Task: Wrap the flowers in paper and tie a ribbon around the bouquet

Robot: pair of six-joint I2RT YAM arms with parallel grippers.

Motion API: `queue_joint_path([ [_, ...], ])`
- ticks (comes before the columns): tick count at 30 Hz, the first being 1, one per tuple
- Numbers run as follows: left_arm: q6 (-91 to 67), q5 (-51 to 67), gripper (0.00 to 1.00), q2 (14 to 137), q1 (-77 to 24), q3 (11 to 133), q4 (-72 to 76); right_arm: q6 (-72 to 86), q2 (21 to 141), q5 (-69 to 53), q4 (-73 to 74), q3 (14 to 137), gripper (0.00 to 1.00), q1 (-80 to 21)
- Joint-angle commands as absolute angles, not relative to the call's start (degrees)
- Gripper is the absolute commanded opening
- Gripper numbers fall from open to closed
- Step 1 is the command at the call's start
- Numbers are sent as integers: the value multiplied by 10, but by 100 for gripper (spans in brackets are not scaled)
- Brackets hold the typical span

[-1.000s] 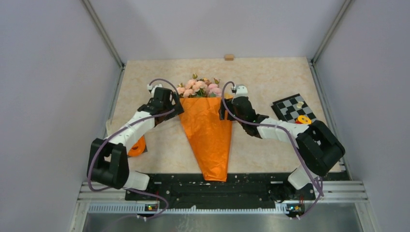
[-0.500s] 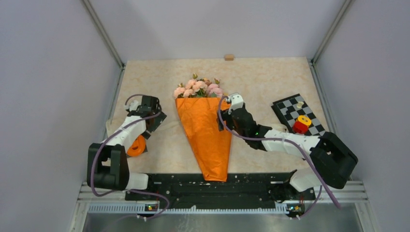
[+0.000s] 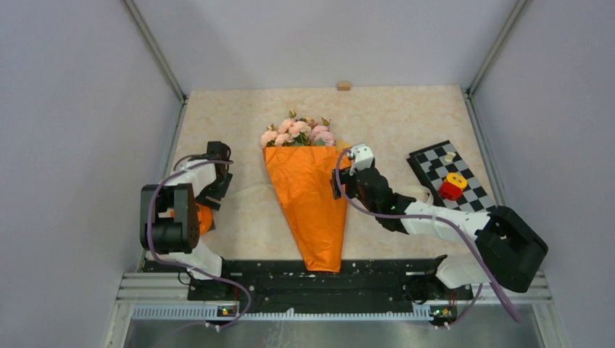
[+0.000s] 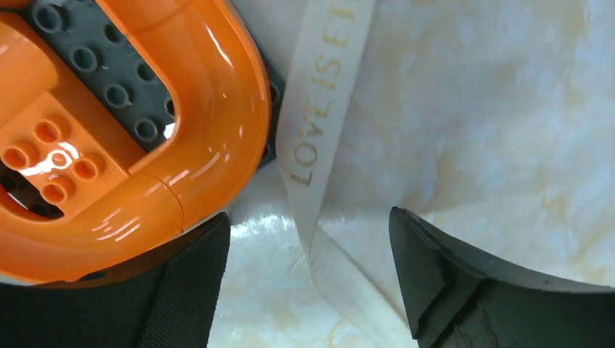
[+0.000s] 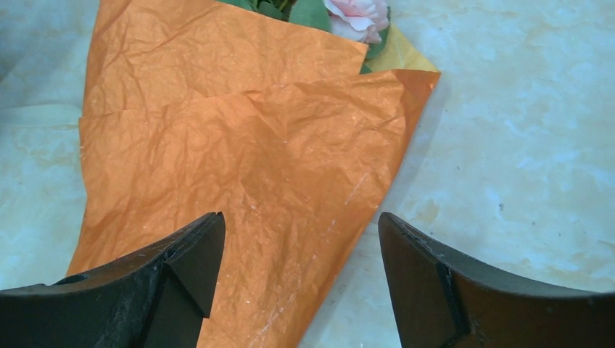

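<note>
Bouquet (image 3: 308,196) lying wrapped on the counter (image 3: 406,116); left arm (image 3: 192,177) has swung from its rim to the ribbon (image 4: 319,109) beside an orange toy block (image 4: 181,109), jaws wide astride the strip; right jaws, wide, hover over the paper's (image 5: 239,167) right edge. Wrapping seems finished; tying begins.

left claw (image 4: 308,233) off the bouquet (image 3: 310,199), now over the ribbon (image 4: 323,94); right claw (image 5: 301,233) slightly back
</note>
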State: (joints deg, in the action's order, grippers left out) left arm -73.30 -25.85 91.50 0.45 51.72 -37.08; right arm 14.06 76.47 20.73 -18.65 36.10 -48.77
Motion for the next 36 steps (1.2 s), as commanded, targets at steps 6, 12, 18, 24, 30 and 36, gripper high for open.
queue_joint_path([
  [6, -748, -253, 22, 954, 26, 532, -363, 178, 716, 339, -207, 337, 91, -493],
  [12, -708, -261, 0, 902, 25, 509, -361, 226, 668, 325, -197, 312, 99, -466],
  [18, -674, -269, 0, 753, 16, 465, -383, 257, 641, 328, -155, 304, 99, -426],
  [24, -674, -277, 0, 532, -20, 360, -422, 330, 614, 327, -36, 310, 99, -354],
  [30, -685, -279, 0, 370, -20, 309, -486, 386, 565, 354, 110, 308, 99, -275],
  [36, -670, -363, 0, 257, -20, 318, -511, 372, 531, 372, 194, 304, 99, -191],
])
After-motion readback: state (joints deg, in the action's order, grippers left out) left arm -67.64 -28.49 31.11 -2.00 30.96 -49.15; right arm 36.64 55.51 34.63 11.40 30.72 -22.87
